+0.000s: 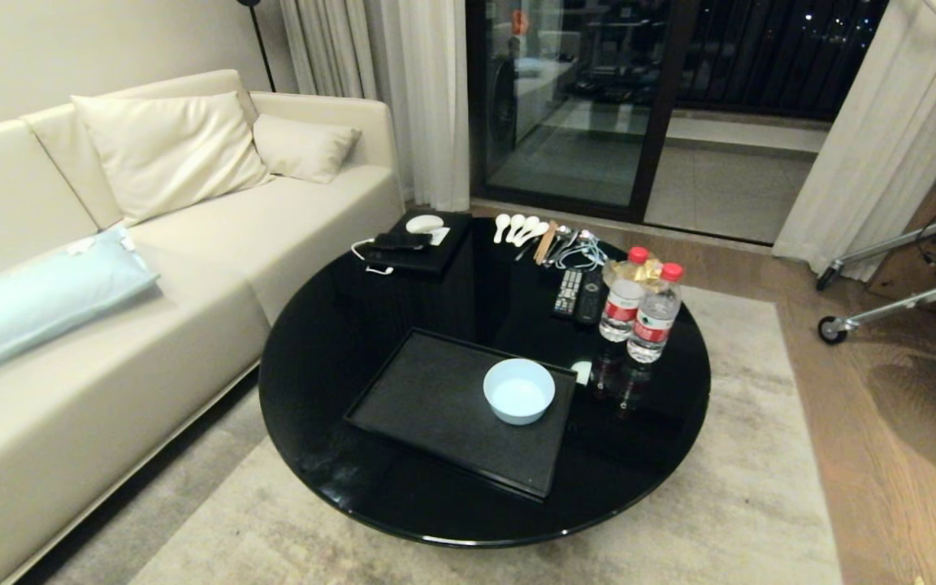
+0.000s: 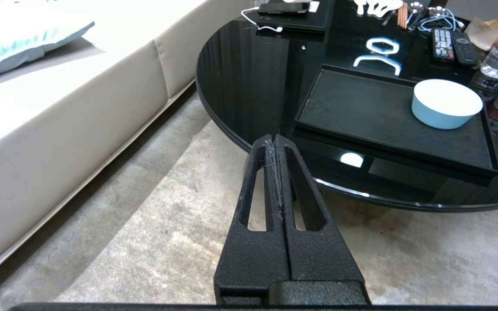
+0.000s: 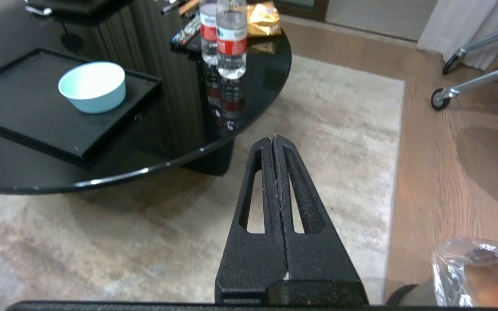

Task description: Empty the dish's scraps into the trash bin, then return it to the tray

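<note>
The dish, a pale-blue bowl, stands upright on the black tray near its right end; it looks empty, and no scraps show. The dish and tray also appear in the left wrist view, and the dish on the tray in the right wrist view. My left gripper hangs shut over the rug, short of the table's near edge. My right gripper is shut and empty over the rug right of the table. The trash bin, lined with crinkled plastic, sits on the floor beside it.
The round black glass table carries two water bottles, remotes, white spoons and a laptop. A cream sofa lies left. A metal cart stands at the right on the wood floor.
</note>
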